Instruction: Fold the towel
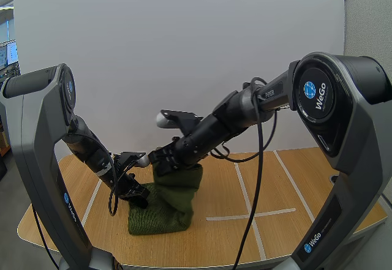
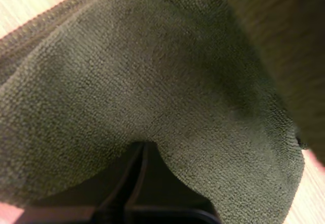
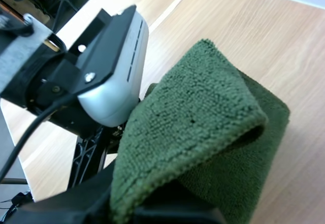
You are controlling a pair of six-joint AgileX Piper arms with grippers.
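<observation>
A dark green towel (image 1: 168, 206) lies bunched on the wooden table (image 1: 275, 184), its upper part raised into a hump. My right gripper (image 1: 164, 160) is shut on that raised fold from behind. In the right wrist view the towel (image 3: 203, 117) drapes doubled over my own fingers, hiding their tips. My left gripper (image 1: 139, 195) is low at the towel's left edge, shut on the cloth. Close up, the tips of the left fingers (image 2: 129, 183) show against the towel, lying together as one dark wedge.
White tape lines (image 1: 245, 190) mark out rectangles on the table to the right of the towel. The two arms meet closely over the towel, and my left gripper (image 3: 86, 158) stands just beside the fold in the right wrist view. The table's front edge (image 1: 202, 259) is close to the towel.
</observation>
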